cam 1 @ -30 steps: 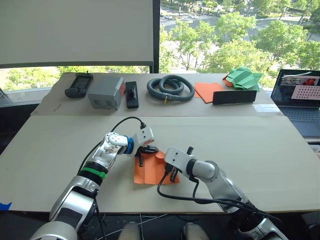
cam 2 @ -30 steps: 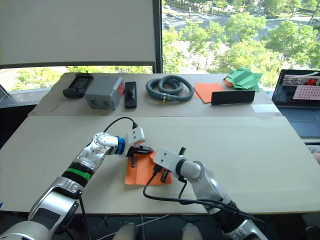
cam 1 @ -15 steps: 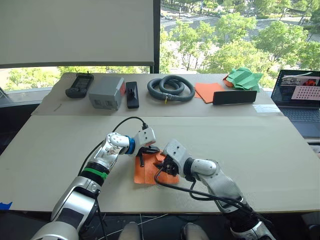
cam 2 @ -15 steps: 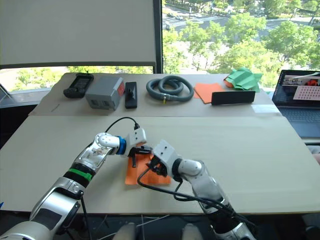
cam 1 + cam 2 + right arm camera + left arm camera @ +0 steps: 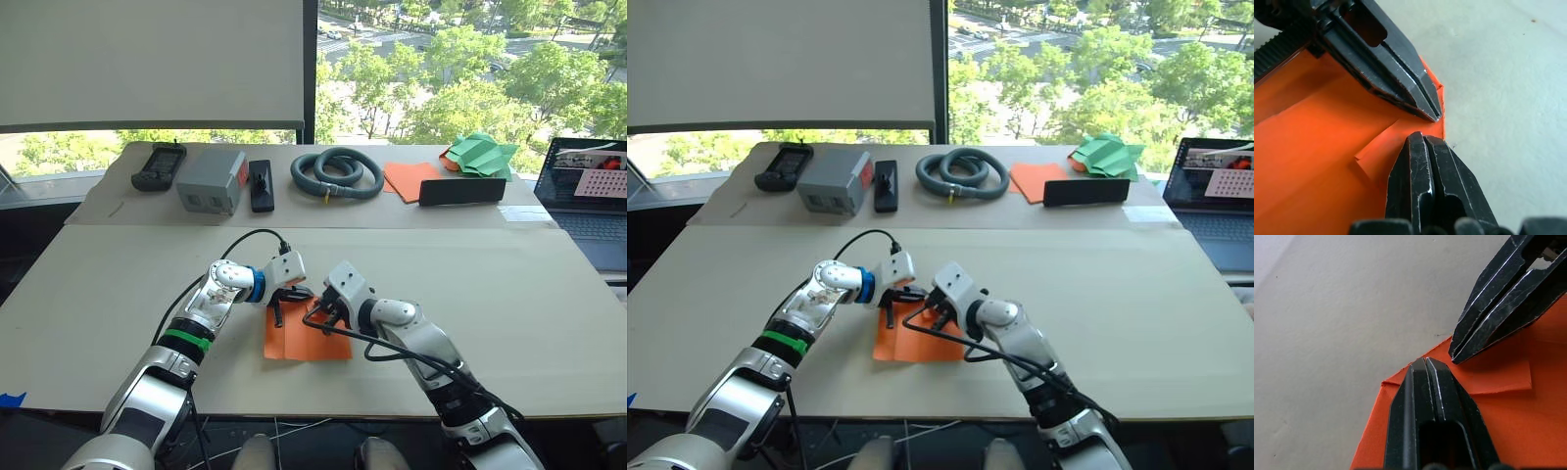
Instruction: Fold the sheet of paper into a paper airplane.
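The left gripper [image 5: 1425,364] is clenched, its tip pressing the far edge of the paper [image 5: 299,338], which lies flat on the table [image 5: 509,294], well apart from the hose [image 5: 336,172] on the far side. Just beside it, the right gripper [image 5: 1422,139] is also clenched, bearing down on a small folded corner flap. With the two tips nearly touching, they could collide, or a sideways push could drag the thin paper and skew the crease.

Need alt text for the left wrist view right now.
Two shut black claws press tip to tip on the far corner of the sheet of paper: the left claw from below, the right claw from above. A small folded flap lies beside them on the orange sheet.
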You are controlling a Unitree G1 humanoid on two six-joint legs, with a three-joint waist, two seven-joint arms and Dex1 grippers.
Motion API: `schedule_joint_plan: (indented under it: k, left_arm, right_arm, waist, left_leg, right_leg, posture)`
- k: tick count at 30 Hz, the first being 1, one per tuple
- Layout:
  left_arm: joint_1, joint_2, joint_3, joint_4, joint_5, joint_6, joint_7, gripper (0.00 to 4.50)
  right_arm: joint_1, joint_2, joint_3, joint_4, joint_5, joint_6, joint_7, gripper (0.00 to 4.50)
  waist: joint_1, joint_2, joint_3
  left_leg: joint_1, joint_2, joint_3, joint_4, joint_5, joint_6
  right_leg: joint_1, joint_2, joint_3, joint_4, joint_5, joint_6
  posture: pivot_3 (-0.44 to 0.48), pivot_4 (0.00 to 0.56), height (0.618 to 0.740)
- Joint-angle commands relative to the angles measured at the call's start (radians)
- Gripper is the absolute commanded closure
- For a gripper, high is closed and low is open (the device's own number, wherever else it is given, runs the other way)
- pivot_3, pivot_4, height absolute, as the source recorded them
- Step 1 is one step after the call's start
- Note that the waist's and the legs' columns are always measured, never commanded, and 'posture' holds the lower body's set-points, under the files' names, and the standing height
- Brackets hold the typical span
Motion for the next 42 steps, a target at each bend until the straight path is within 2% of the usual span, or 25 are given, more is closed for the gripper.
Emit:
schedule_joint_plan:
  k: [1, 16, 42]
  left_arm:
    - [0.025, 0.005, -0.022, 0.004, 0.027, 0.014, -0.006, 4.50]
    - [0.039, 0.010, -0.019, -0.018, 0.029, 0.028, -0.007, 4.50]
    - [0.050, 0.023, -0.018, -0.021, 0.033, 0.024, -0.022, 4.50]
  right_arm:
    - [-0.023, 0.007, 0.002, 0.036, -0.011, -0.015, -0.022, 4.48]
    - [0.042, -0.023, 0.053, 0.076, -0.018, 0.007, -0.014, 4.48]
    - [0.281, -0.169, -0.003, -0.205, 0.031, 0.163, -0.029, 4.48]
  waist:
    - [0.000, 0.000, 0.000]
    - [-0.005, 0.000, -0.008]
    - [0.007, -0.003, -0.011]
  left_leg:
    - [0.000, 0.000, 0.000, 0.000, 0.000, 0.000]
    - [0.002, 0.000, 0.000, 0.000, 0.000, 0.000]
    - [0.005, 0.000, 0.000, 0.000, -0.005, -0.007]
  right_leg:
    - [0.000, 0.000, 0.000, 0.000, 0.000, 0.000]
    - [0.002, 0.000, 0.000, 0.001, -0.002, -0.001]
    - [0.001, -0.001, -0.001, -0.001, -0.005, 0.000]
  posture:
    - [0.000, 0.150, 0.704]
    - [0.000, 0.150, 0.704]
    - [0.000, 0.150, 0.704]
